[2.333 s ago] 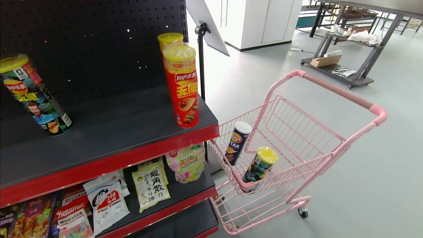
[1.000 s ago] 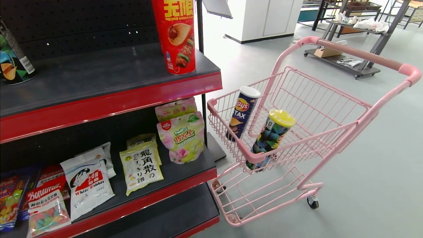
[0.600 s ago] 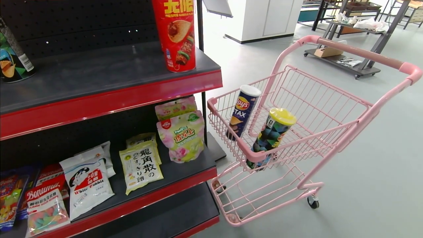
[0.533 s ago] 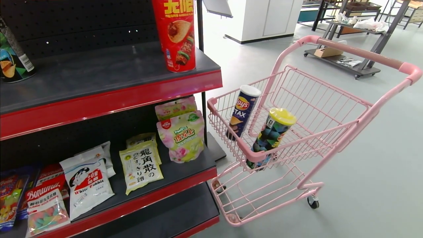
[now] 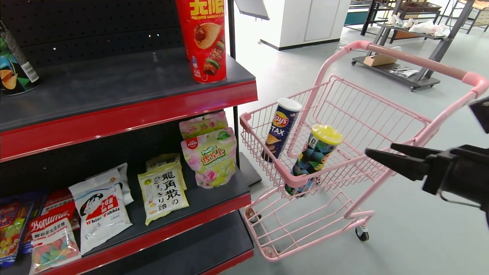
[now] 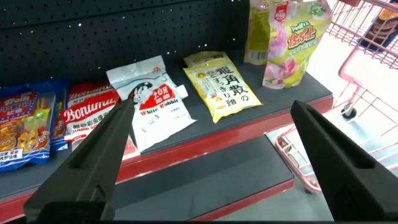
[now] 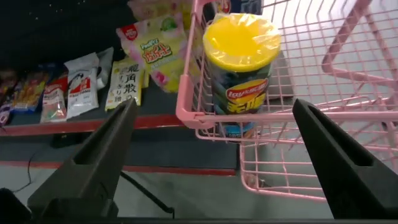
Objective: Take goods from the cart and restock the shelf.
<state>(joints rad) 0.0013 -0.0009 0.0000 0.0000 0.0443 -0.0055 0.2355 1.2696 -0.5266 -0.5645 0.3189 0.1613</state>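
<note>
right tool [image 5: 379, 148] wide open, empty, near yellow-lidded can [image 5: 315, 156] in cart [image 5: 401, 58] | left tool [image 6: 211, 104] wide open, empty

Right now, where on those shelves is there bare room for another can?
The upper shelf is bare between the green can at its left end and the red can near its right edge. The lower shelf is crowded with snack bags.

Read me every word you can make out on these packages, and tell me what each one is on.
"Lay's STAX": blue can in the cart.
"White Rabbit": white bag on the lower shelf.
"龍角散": yellow bag beside it.
"Bonuma": red bag on the lower shelf.
"无限": red can.
"Lay's": yellow-lidded can.
Other print: cut off, too small or blurred.
</note>
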